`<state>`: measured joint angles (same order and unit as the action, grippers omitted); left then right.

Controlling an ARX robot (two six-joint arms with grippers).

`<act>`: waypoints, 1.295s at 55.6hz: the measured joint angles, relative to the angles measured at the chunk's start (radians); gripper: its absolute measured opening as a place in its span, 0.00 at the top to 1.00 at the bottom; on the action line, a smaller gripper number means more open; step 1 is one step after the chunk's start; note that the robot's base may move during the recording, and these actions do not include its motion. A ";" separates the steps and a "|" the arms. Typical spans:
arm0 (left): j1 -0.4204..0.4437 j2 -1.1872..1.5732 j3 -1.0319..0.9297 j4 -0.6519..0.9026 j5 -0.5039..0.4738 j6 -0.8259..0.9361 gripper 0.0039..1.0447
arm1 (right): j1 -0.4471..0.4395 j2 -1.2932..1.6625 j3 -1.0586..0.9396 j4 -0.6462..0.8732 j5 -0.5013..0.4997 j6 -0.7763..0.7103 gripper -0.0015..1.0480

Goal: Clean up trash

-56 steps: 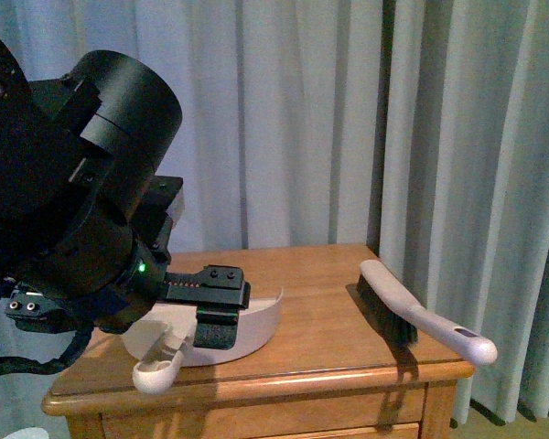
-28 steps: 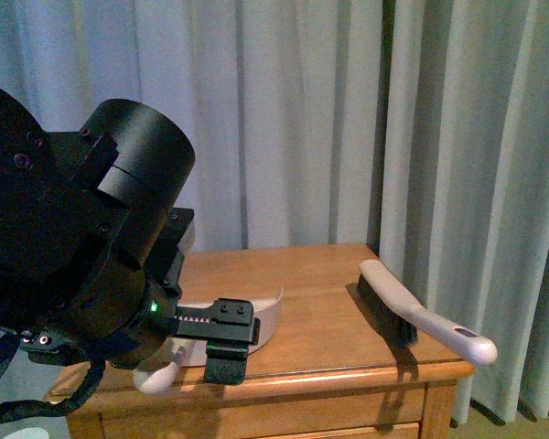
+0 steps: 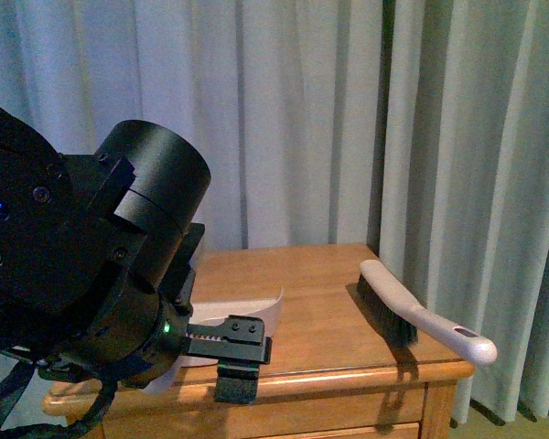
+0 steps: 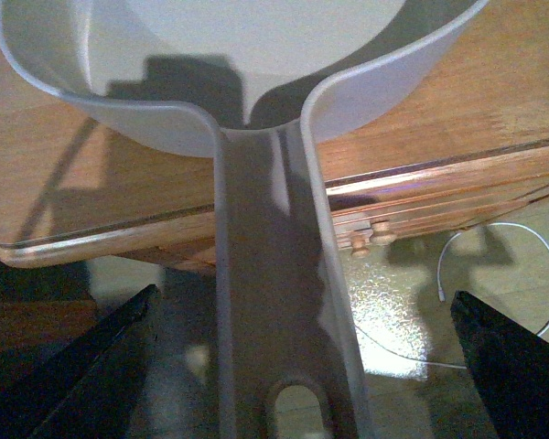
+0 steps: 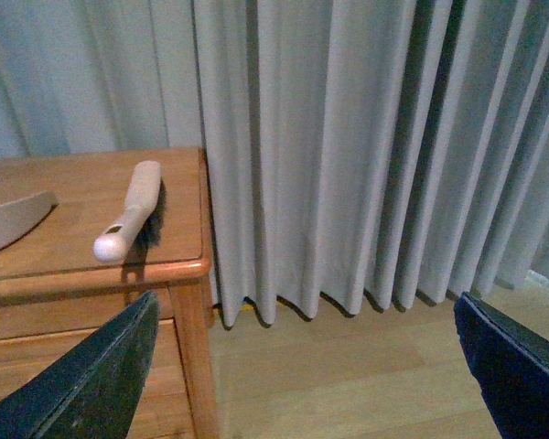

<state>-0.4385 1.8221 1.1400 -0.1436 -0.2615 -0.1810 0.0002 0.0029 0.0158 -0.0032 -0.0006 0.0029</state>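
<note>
Lower left in the front view, a white plastic dustpan [image 3: 252, 306] sits on the wooden bench [image 3: 325, 311], and the part of its bowl that shows is bare. The left gripper [image 4: 302, 311] has its jaws released, one on either side of the dustpan's handle. The right gripper [image 5: 304, 306] has its jaws gaping too. The crumpled paper trash is out of sight.

Grey curtains [image 3: 348, 119] hang behind a wooden nightstand [image 3: 320, 315] on pale wood flooring [image 5: 348, 366].

A home room, likely a bedroom; wooden nightstand [image 3: 320, 320] before floor-length grey curtains [image 3: 302, 119]; wood floor [image 5: 348, 384].
</note>
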 joint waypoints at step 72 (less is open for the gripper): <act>0.100 -0.345 -0.212 0.492 0.004 0.138 0.73 | 0.000 0.000 0.000 0.000 0.000 0.000 0.07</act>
<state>-0.3389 1.4769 0.9279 0.3489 -0.2573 -0.0429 0.0002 0.0029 0.0158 -0.0032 -0.0006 0.0029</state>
